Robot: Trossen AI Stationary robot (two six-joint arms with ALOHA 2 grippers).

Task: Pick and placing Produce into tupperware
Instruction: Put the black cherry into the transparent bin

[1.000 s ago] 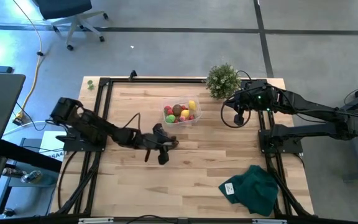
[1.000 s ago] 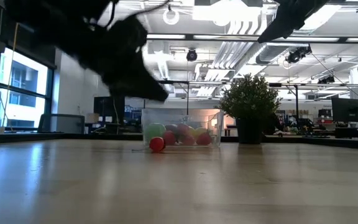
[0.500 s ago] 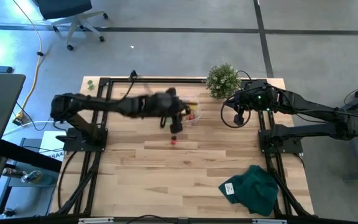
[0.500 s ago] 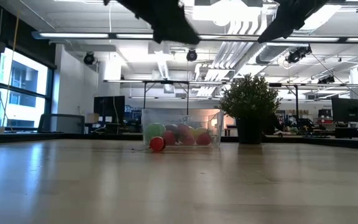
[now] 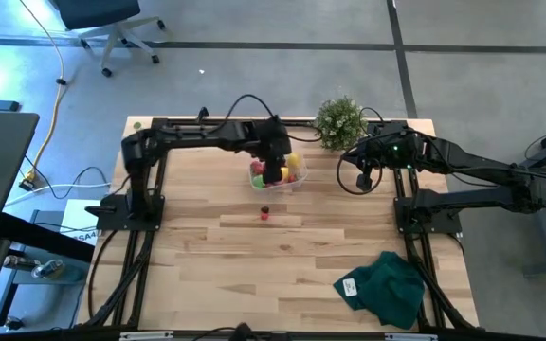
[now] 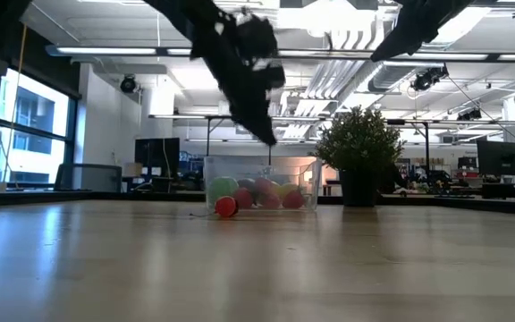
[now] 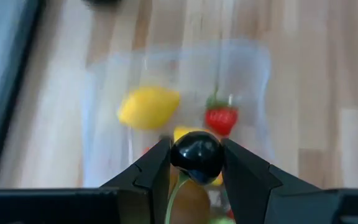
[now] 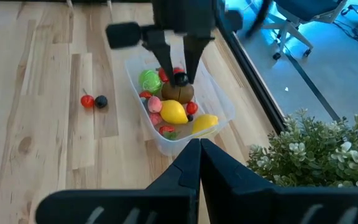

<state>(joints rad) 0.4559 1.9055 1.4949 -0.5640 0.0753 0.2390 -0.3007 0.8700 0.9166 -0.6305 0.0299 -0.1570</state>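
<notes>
The left gripper point(image 7: 196, 163) hangs above the tupperware point(image 5: 297, 181), its fingers clamped on a dark berry point(image 7: 196, 154). The tupperware holds a lemon point(image 7: 148, 107), a strawberry point(image 7: 220, 118) and other produce. A red berry point(image 5: 264, 213) lies on the table point(image 5: 207, 256). The right gripper point(image 8: 199, 152), fingers pressed together, waits near the potted plant point(image 5: 338, 121).

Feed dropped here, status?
Left gripper holds dark round berry over clear plastic tupperware. Right gripper shut, parked. Red and dark berries remain on table.
</notes>
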